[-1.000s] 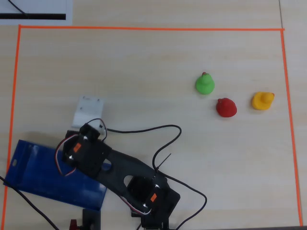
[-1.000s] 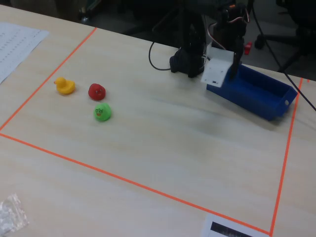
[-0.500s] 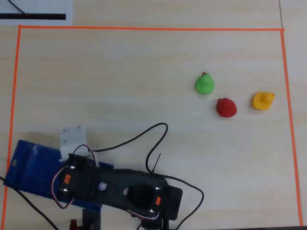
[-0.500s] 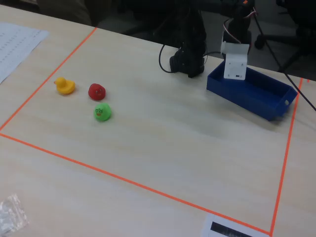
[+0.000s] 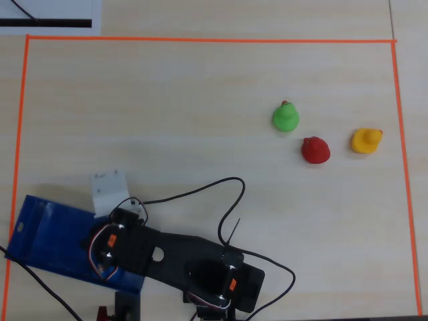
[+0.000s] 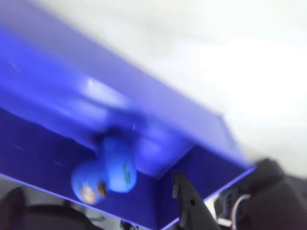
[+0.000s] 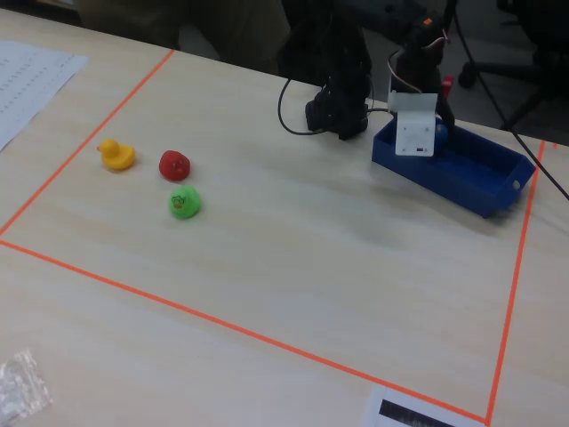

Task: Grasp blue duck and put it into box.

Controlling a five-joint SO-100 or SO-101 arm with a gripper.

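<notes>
The blue duck shows blurred in the wrist view, inside the box, against its dark-blue floor and near a corner. It lies between the jaws and touches neither. My gripper is open, with one dark finger at the lower left and the other finger at the lower right. In the overhead view the gripper hangs over the box at the lower left, and the arm hides the duck. In the fixed view the gripper stands over the far end of the box.
A green duck, a red duck and a yellow duck sit at the right of the overhead view. Orange tape frames the work area. A black cable loops beside the arm base.
</notes>
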